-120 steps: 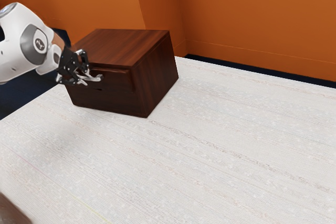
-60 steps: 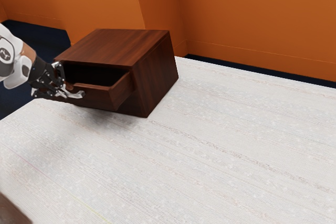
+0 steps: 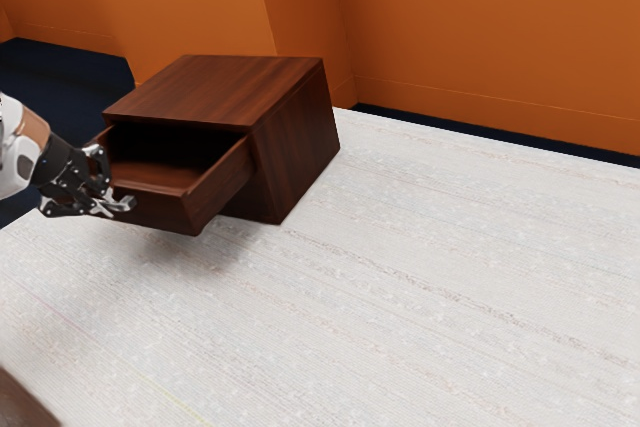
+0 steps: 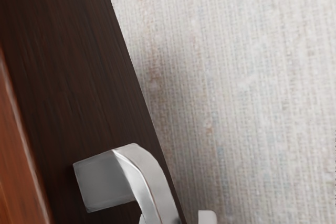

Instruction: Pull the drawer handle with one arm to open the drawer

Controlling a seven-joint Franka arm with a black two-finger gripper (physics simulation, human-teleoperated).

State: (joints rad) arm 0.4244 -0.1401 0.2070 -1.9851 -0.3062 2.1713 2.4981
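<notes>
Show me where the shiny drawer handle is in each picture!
Exterior view: the handle is a small silver bit at the gripper, near the exterior view's left edge.
Wrist view: the handle is the big silver bracket on dark wood, beside the white table.
Shared landmark: the dark drawer front that the handle sits on, which is the wood panel in the wrist view.

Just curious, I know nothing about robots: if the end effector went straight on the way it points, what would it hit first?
The end effector points toward the exterior view's right, at the drawer front. It would likely meet the silver handle first, which it grips, then the dark wood just behind.
</notes>
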